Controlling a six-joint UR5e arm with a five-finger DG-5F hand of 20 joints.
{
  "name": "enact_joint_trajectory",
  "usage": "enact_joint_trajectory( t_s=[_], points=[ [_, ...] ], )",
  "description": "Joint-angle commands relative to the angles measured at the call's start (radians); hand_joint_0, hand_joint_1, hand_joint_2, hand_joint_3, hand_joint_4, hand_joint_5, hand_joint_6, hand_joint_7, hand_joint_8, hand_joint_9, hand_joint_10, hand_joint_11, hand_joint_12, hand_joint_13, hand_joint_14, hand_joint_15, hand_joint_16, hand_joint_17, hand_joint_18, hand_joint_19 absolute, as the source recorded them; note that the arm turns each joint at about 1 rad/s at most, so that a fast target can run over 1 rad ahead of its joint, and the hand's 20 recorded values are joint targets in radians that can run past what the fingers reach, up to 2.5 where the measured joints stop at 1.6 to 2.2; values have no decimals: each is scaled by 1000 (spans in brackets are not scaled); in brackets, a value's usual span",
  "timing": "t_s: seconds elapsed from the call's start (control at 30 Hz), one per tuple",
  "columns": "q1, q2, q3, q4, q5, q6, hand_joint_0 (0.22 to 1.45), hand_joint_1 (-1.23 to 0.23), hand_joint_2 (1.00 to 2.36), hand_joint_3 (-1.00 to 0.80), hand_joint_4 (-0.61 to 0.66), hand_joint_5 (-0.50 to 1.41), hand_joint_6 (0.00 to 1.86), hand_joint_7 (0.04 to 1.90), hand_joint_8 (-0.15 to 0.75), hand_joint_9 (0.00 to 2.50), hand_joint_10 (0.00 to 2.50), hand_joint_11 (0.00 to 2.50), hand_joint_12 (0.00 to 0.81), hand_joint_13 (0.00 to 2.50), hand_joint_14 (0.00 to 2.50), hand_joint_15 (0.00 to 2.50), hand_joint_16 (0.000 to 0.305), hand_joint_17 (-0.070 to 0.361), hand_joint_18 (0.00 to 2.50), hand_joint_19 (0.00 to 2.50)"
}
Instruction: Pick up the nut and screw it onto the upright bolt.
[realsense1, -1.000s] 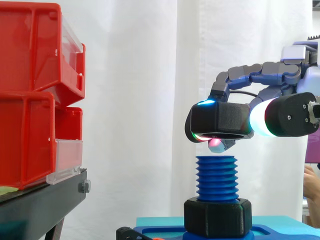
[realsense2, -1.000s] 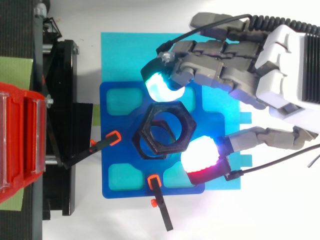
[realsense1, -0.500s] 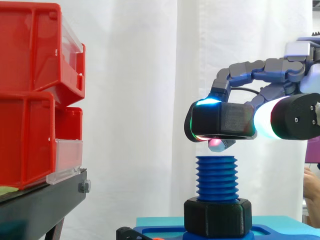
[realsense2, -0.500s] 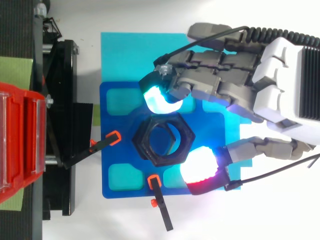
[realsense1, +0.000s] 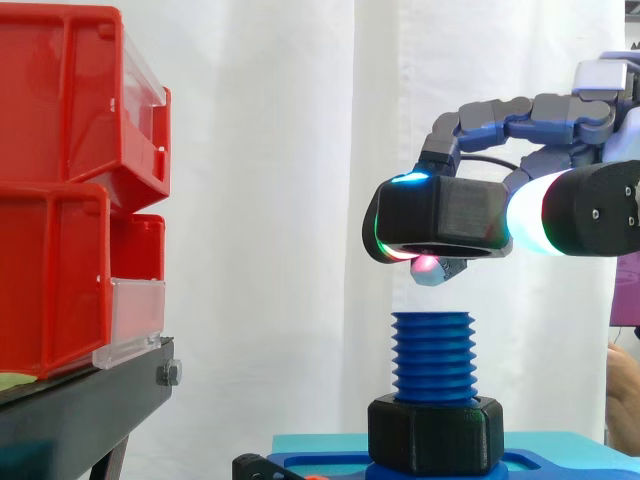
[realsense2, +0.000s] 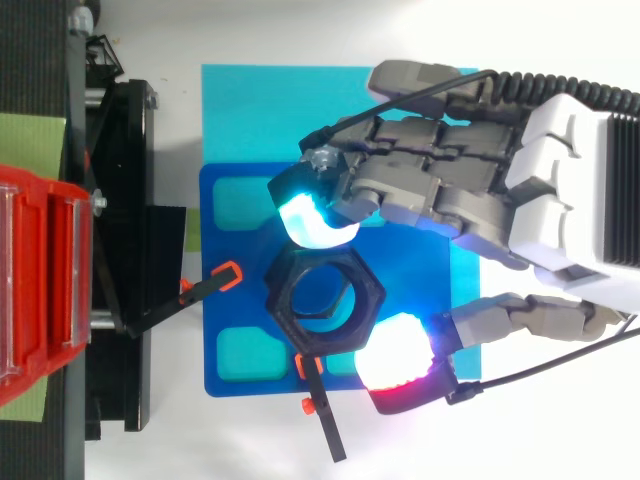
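Side view: the hand holds the black hex nut pinched between glowing pads on opposite sides. The nut hangs roughly level, just above the top of the upright blue bolt with a clear gap, and a second black nut sits at the bolt's foot. We judge the held nut to be rigid moulded or printed plastic, light, not fragile and somewhat slick. Its flats are the natural hold, and the coarse thread looks forgiving unless the nut goes on tilted. Red bins with clear front lips are stacked on the black stand at left, and their contents are hidden from here. Top view: the fingertips curl in on the nut from two sides. Its bore is over the middle of the blue fixture plate, with blue visible through it. The plate's shallow teal pockets appear to hold nothing. The red bin at the left edge shows us no contents.
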Motion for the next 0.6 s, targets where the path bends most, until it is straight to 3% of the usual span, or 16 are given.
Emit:
enact_joint_trajectory(
  t_s=[0.0, 0.13, 0.57],
  points=[
    [0, -5, 0, 5, 0, 0, 580, -575, 1001, -484, 211, -142, 501, 1247, 240, 758, 6, 182, 250, 742, 1, 43, 23, 51, 467, 56],
    [-7, -28, 9, 8, 2, 3, 580, -576, 1001, -484, 210, -142, 501, 1245, 241, 758, 6, 177, 250, 742, 1, 39, 23, 51, 467, 58],
    [-17, -39, 20, -2, -6, 3, 579, -575, 1002, -484, 213, -141, 501, 1240, 242, 757, 8, 176, 249, 743, 0, 39, 23, 51, 469, 56]
  ],
)
